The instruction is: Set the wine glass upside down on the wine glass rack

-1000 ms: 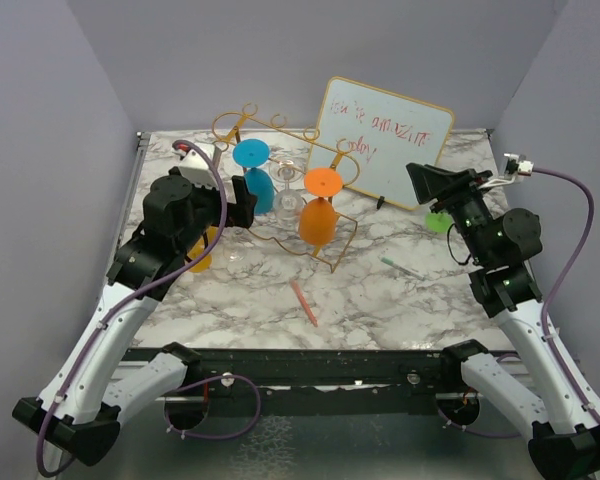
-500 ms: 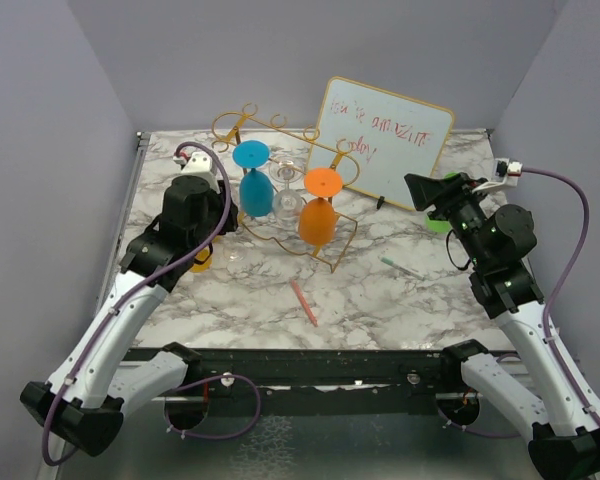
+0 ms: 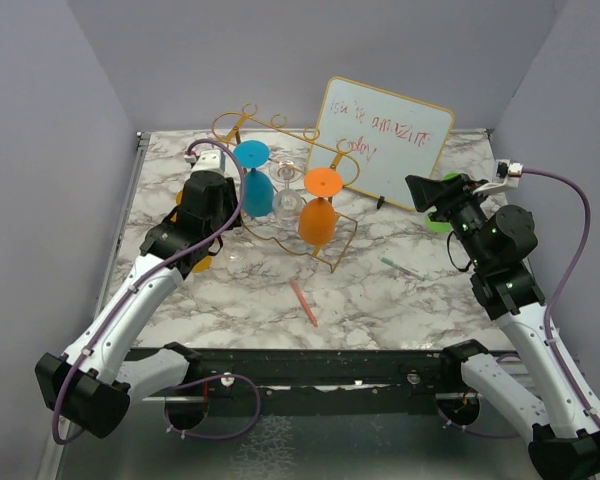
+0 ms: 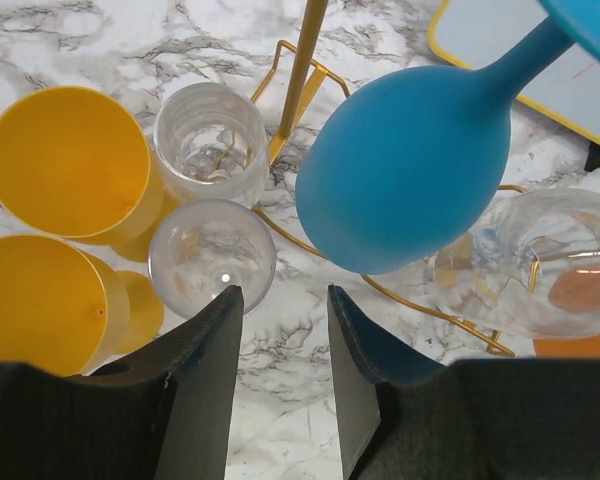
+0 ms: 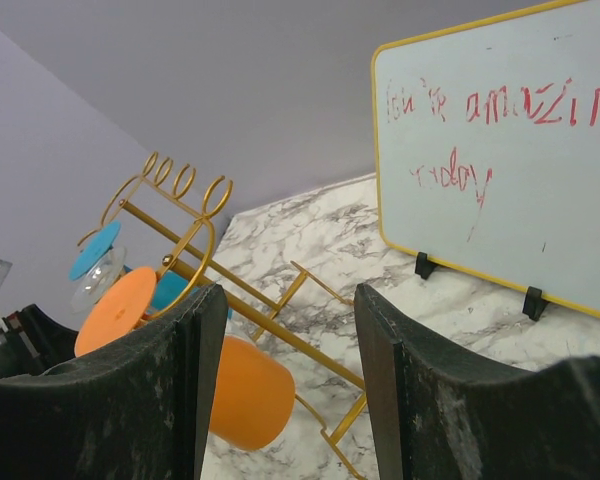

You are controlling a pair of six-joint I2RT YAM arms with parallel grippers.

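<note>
- Glasses are hung upside down on the gold wire rack (image 4: 302,60): a blue plastic wine glass (image 4: 405,170), an orange plastic wine glass (image 3: 319,222) and a clear hanging glass (image 4: 540,270).
- More glasses are stood upright on the white marble table (image 3: 380,300), just beside the left end of the rack. Two yellow plastic glasses (image 4: 68,160), a clear ribbed glass (image 4: 210,140) and a clear smooth glass (image 4: 212,255) are packed close together there.
- The left gripper (image 4: 282,310) is held above these glasses. Its fingers are closing and nothing is held between them.
- The right gripper (image 5: 290,295) is spread apart, and it is empty too. It is pointed at the rack from the right, near the framed whiteboard (image 5: 500,150).
- The step in hand is judged to be the reach for one more glass. Nothing is grabbed yet.
- The clear smooth glass is seen just in front of the left fingers, so it is guessed to be the one wanted. This cannot be told for sure.
- For the next move, the left gripper must be closed up high, by the hanging blue glass.
- Care is needed, because the other glasses are so close and the blue one hangs just beside.
</note>
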